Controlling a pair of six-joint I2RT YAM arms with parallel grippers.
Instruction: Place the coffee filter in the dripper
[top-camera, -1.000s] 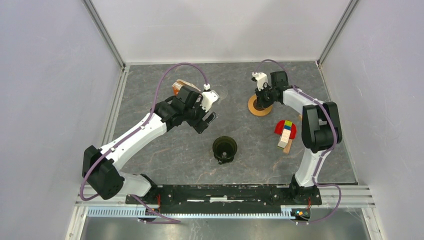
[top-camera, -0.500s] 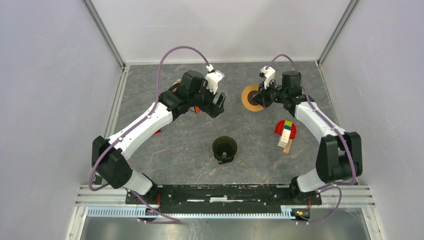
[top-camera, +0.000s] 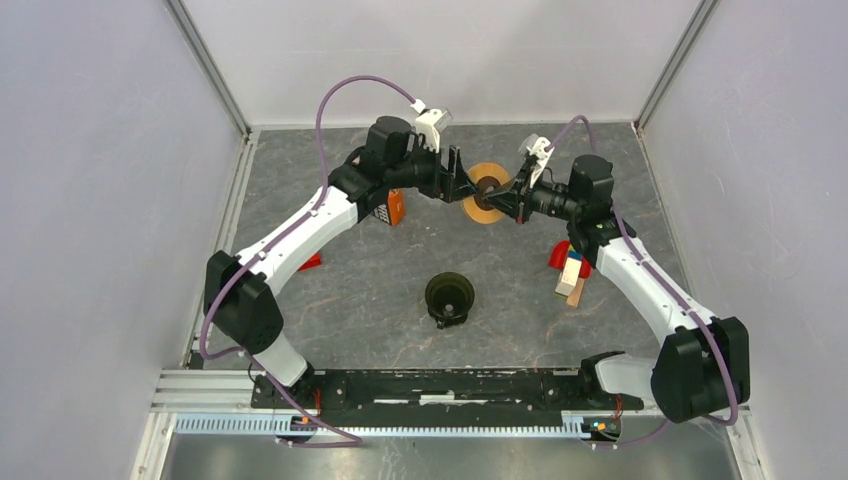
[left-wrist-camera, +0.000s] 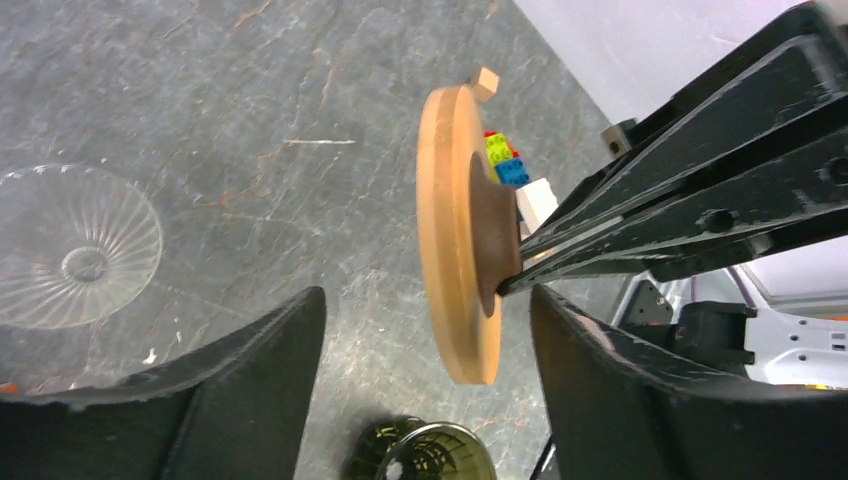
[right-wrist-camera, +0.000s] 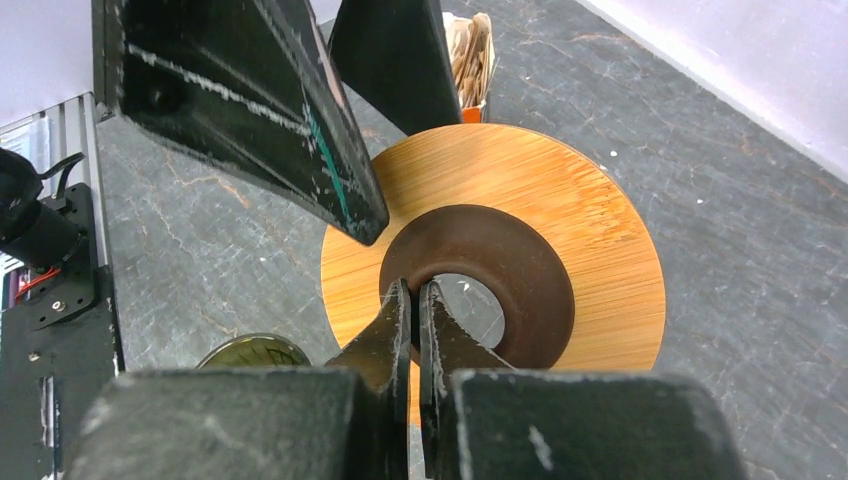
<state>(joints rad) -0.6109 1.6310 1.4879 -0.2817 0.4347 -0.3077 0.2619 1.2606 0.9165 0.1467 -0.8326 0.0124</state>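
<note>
The dripper is in two parts. Its tan wooden ring (top-camera: 482, 210) hangs on edge above the table, and my right gripper (top-camera: 500, 194) is shut on the ring's dark inner rim (right-wrist-camera: 520, 250). My left gripper (top-camera: 458, 183) is open, one finger on each side of the ring (left-wrist-camera: 450, 250) without touching it. The clear ribbed glass cone (left-wrist-camera: 80, 262) lies on the table to the left, hidden in the top view. Brown coffee filters (right-wrist-camera: 468, 55) stand in an orange holder (top-camera: 394, 209) behind the left arm.
A squat black round vessel (top-camera: 449, 295) stands mid-table, below the ring. A red piece with a stack of coloured blocks (top-camera: 572, 265) lies under the right forearm. Another small red piece (top-camera: 310, 262) sits by the left arm. Walls close off three sides.
My right gripper lifted the wooden ring off the table, carried it left and tipped it on edge. The left gripper swung right until its fingers stood on each side of the ring.
</note>
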